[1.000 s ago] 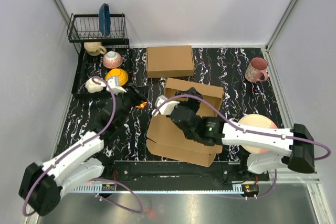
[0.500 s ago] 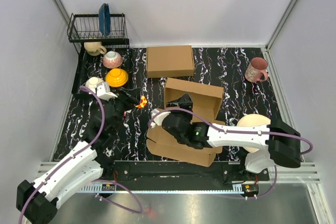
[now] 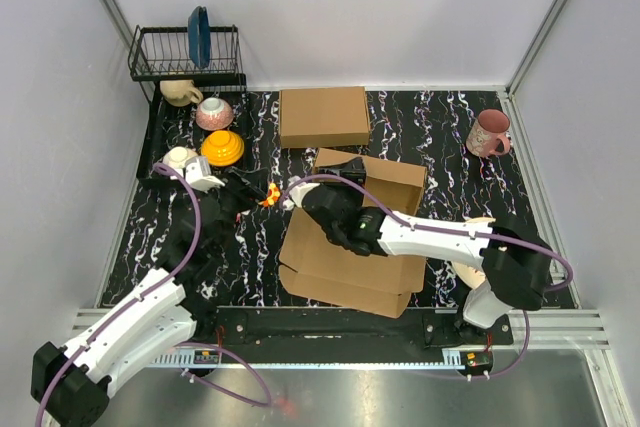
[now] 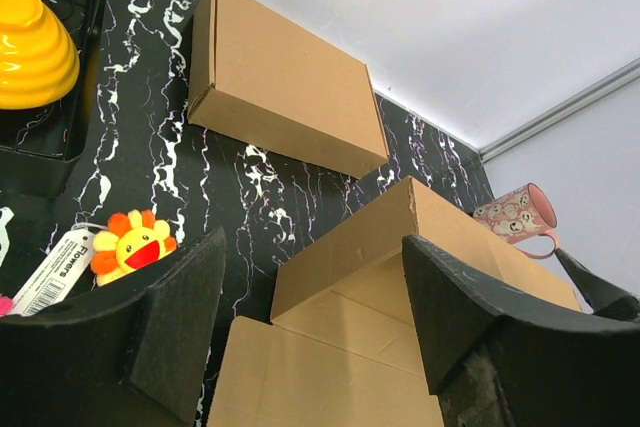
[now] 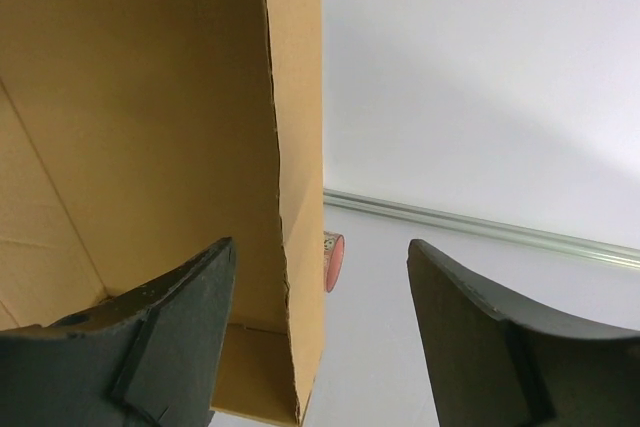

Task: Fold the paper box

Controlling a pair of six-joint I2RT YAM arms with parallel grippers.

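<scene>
The paper box (image 3: 345,257) lies partly folded in the middle of the table, its base flat and its back wall (image 3: 385,175) raised. My right gripper (image 3: 350,167) stands open at the left end of that wall. In the right wrist view the wall's torn edge (image 5: 292,197) rises between the two fingers of that gripper (image 5: 320,244), touching neither. My left gripper (image 3: 243,194) hovers open to the left of the box. From the left wrist camera the box's corner (image 4: 340,277) shows between the spread fingers of this gripper (image 4: 312,247), which holds nothing.
A neatly formed cardboard box (image 3: 323,116) sits behind the paper box. A dish rack (image 3: 186,55) with a blue plate, a pink bowl (image 3: 214,112) and a yellow bowl (image 3: 222,147) stand back left. A flower toy (image 3: 270,194) lies by my left gripper. A pink mug (image 3: 488,132) is back right.
My right gripper has come down and slightly back at the left end of the raised wall. My left gripper drew back to the left, opened slightly wider, then held still.
</scene>
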